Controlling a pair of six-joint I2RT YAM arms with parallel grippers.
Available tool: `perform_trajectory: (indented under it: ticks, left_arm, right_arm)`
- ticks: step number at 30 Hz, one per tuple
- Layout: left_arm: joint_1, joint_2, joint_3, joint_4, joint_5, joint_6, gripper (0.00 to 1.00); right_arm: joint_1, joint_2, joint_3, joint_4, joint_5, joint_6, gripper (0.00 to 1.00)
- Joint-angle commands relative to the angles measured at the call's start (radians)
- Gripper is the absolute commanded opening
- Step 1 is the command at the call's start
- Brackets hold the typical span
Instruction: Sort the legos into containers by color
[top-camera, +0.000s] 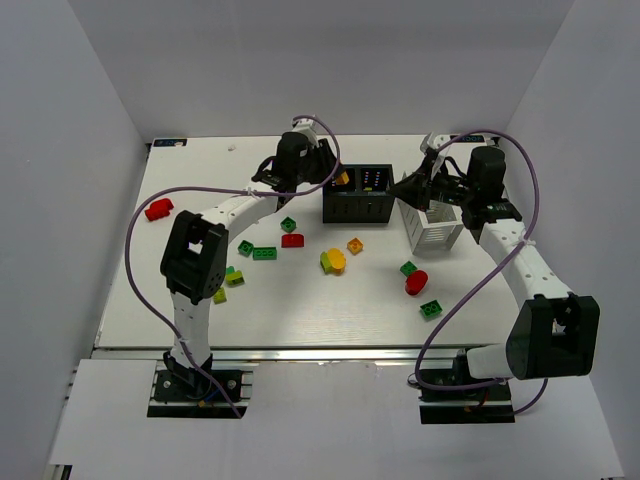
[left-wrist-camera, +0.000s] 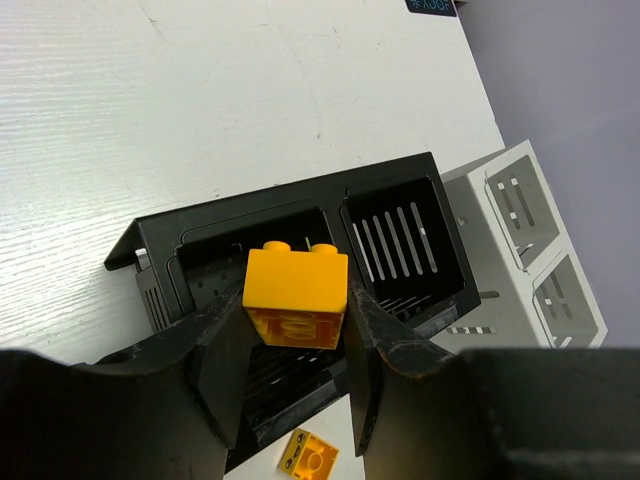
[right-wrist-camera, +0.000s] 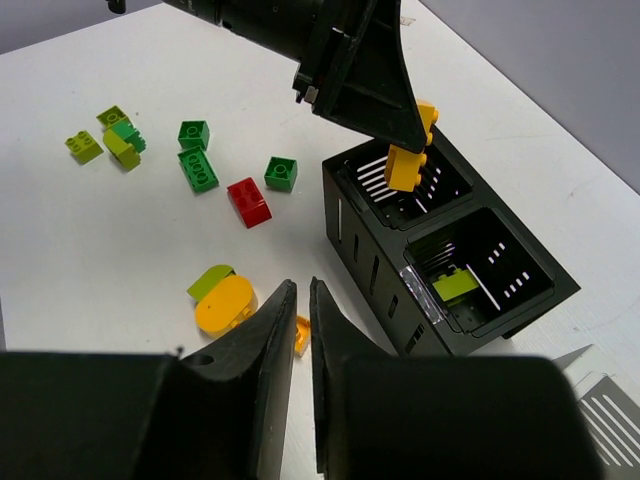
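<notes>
Orange brick (left-wrist-camera: 296, 295) in left gripper (left-wrist-camera: 296, 328), over black box (left-wrist-camera: 290, 196), left compartment.

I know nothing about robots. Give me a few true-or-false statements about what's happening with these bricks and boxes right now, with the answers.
1. The left hand grips an orange brick over the black box. True.
2. The right hand holds a red brick. False: nothing sits between its fingers.
3. A lime brick lies inside the black box. True.
4. Every brick is already sorted. False: several, like a green brick, lie loose on the table.
</notes>
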Motion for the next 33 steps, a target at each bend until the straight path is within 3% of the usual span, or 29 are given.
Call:
perform_trajectory:
  ticks: [1,7,17,21,24,25,28,31,33]
  left_arm:
    - [-0.010,-0.029,0.021,-0.011,-0.021,0.016,0.50]
    - [-0.020,-0.038,0.018,-0.031,-0.042,0.036,0.52]
    - [-0.030,-0.052,0.016,-0.032,-0.055,0.038,0.65]
    - [-0.031,-0.081,0.018,-0.032,-0.065,0.043,0.66]
    - [-0.031,-0.146,-0.008,-0.071,-0.104,0.049,0.65]
    - [-0.031,-0.227,-0.071,-0.078,-0.139,0.053,0.61]
    - [-0.031,-0.509,-0.310,-0.126,-0.269,0.046,0.54]
    - [-0.030,-0.839,-0.662,-0.239,-0.407,-0.057,0.75]
    - [-0.028,-1.098,-0.833,-0.320,-0.514,-0.152,0.81]
  right_arm:
    - [-0.005,-0.026,-0.006,0.039,-0.021,0.010,0.17]
    - [-0.003,-0.029,-0.012,0.033,-0.026,0.010,0.20]
    - [-0.005,-0.040,-0.016,-0.005,-0.039,-0.024,0.27]
    - [-0.003,-0.039,0.008,-0.129,-0.081,-0.172,0.34]
    - [0.012,-0.036,0.030,-0.293,-0.107,-0.304,0.45]
    - [0.059,-0.020,0.048,-0.441,-0.064,-0.489,0.52]
    - [0.177,0.023,0.028,-0.526,0.129,-0.517,0.61]
    - [0.343,0.093,-0.033,-0.417,0.441,-0.358,0.66]
    - [0.427,0.167,-0.039,-0.327,0.607,-0.215,0.76]
